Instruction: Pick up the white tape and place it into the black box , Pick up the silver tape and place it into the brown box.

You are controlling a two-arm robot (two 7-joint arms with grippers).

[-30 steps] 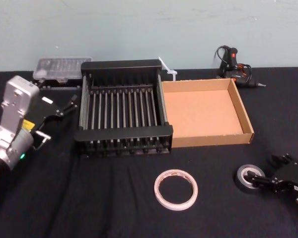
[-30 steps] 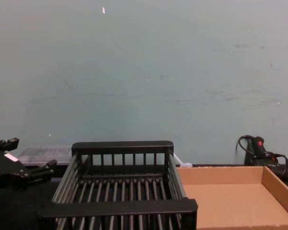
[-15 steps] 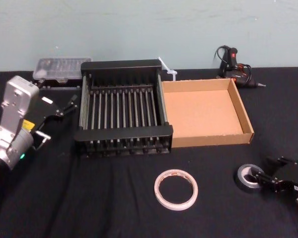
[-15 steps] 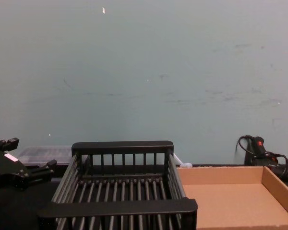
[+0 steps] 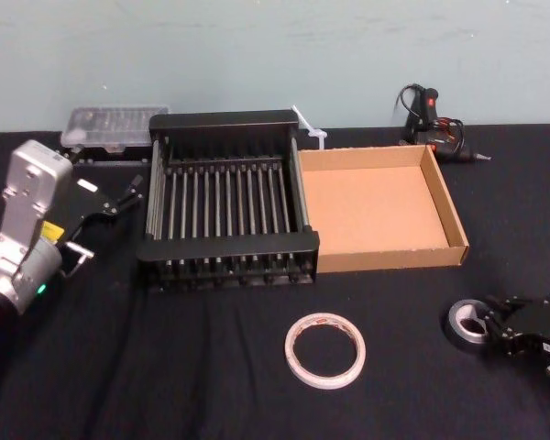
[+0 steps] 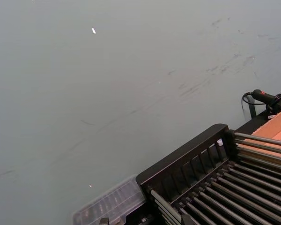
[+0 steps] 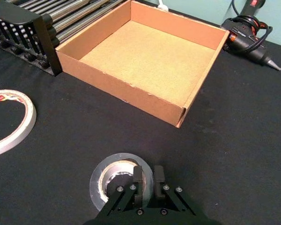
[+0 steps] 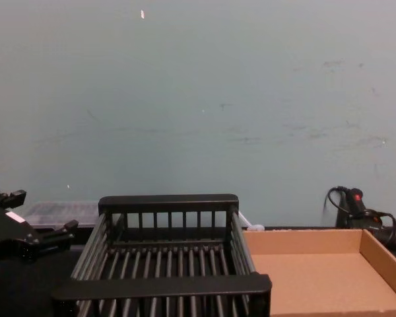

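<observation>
The silver tape (image 5: 466, 319) lies flat on the black cloth at the right, in front of the brown box (image 5: 385, 258). My right gripper (image 7: 148, 180) is shut on the silver tape (image 7: 113, 180), pinching its wall with one finger in the hole and one outside. Near the table's middle front lies the white tape (image 5: 324, 349), a thin ring also seen in the right wrist view (image 7: 30, 115). The black box (image 5: 225, 247) stands left of the brown box (image 7: 131, 96). My left gripper (image 5: 105, 225) hangs open and parked beside the crate's left side.
A black glue gun (image 5: 435, 119) with its cord lies behind the brown box at the back right. A clear plastic case (image 5: 110, 124) sits behind the crate's left corner. Open black cloth stretches along the table's front.
My right gripper's fingers have closed onto the silver tape's wall, and the roll has shifted slightly to the right. The left arm has not moved.
</observation>
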